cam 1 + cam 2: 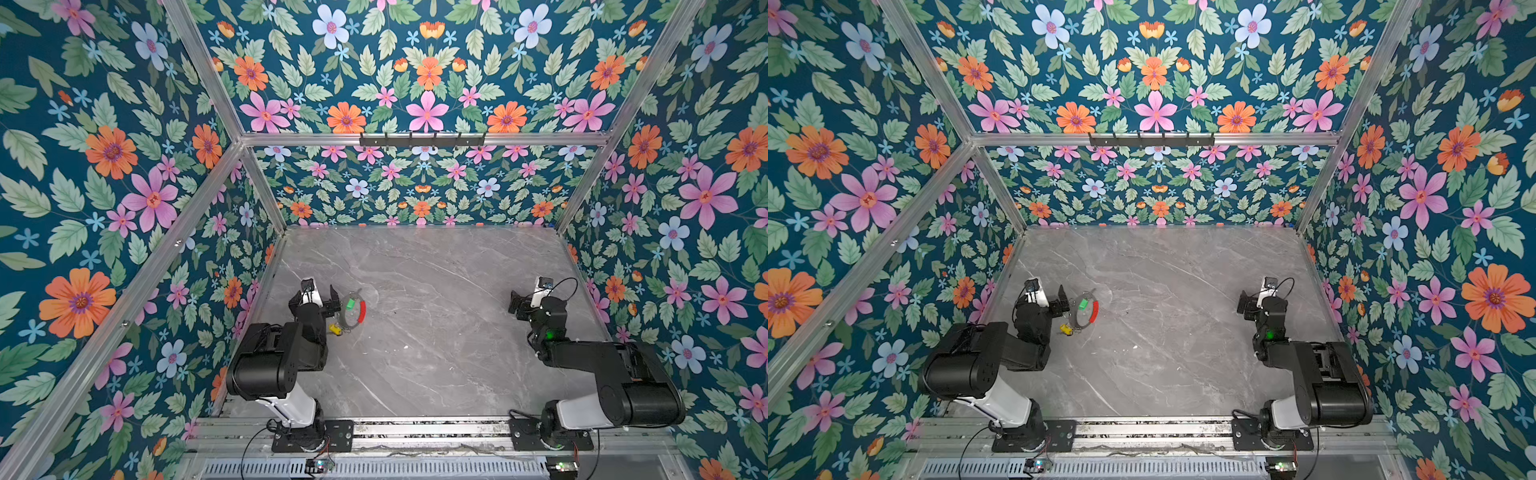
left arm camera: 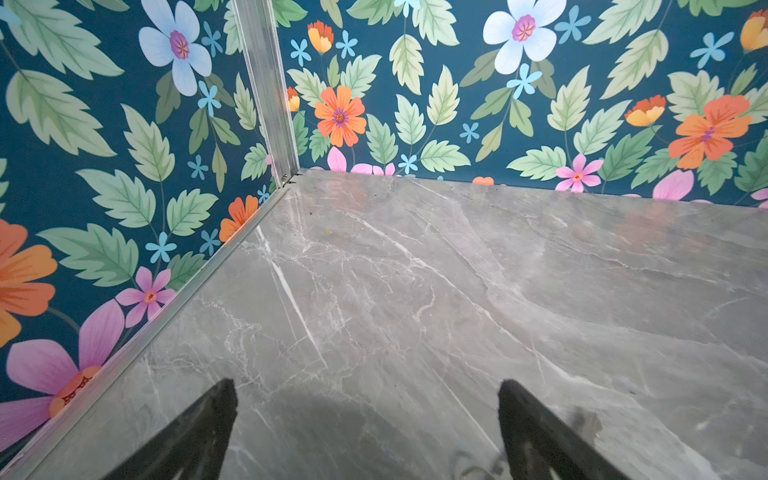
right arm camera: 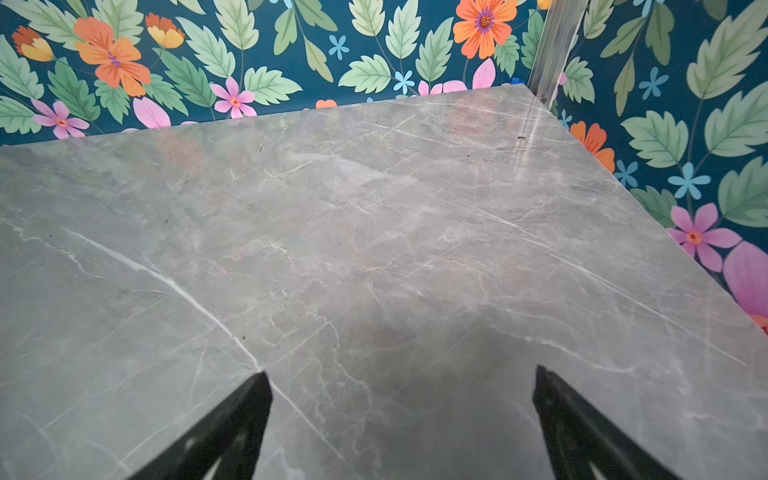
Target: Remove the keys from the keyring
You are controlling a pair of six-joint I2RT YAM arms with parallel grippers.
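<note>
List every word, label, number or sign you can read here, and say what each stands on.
None can be read in any view.
Green tag: too small to tell whether it bears text.
Yellow tag: likewise too small.
Small boards at the front edge: any print is too small to read.

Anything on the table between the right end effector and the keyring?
No. In both top views only bare grey tabletop separates the right end effector from the keyring.
</note>
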